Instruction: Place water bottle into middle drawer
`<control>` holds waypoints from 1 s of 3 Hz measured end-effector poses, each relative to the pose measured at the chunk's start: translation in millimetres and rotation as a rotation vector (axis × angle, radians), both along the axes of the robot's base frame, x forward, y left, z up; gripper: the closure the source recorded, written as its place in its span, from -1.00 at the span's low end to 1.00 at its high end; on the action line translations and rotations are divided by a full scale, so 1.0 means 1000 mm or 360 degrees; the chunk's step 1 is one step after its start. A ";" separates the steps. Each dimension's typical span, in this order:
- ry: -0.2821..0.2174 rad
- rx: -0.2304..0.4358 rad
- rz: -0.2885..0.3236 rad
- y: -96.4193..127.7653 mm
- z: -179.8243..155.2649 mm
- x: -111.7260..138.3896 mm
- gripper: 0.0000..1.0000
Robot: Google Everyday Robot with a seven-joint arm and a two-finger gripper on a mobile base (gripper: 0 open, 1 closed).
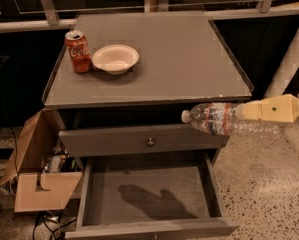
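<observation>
On the floor at the far left, an open cardboard box (31, 171) leans against the cabinet and is no part of your job. On the cabinet top (189, 59), the red soda can (77, 51) stands upright by the left edge with the white bowl (115, 59) just beside it. Both sit well apart from your load, so you need not work around them. Below the top, the drawer front with the round knob (150, 142) is closed.

Under it, the middle drawer (89, 199) is pulled right out with its floor bare, open to receive what you carry.

At the right, the water bottle (221, 119) hangs in the air just off the top's front right corner, lying level with its white cap pointing left. Your gripper (249, 113) is clamped across its body from the right. I judge the sideways hold suits laying it flat in so shallow a box. The bottle is above the drawer's right wall, so you have yet to bring it left and down.
</observation>
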State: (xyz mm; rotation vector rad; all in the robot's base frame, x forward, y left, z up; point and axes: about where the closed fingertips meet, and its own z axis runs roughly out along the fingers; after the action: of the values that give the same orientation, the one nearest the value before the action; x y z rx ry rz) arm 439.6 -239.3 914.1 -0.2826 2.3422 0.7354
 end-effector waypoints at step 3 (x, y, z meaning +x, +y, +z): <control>0.0283 0.0153 -0.0008 0.006 -0.085 -0.024 1.00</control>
State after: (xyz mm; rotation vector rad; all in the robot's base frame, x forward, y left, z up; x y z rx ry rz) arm 416.0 -233.2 828.7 -0.1749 2.4634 0.9001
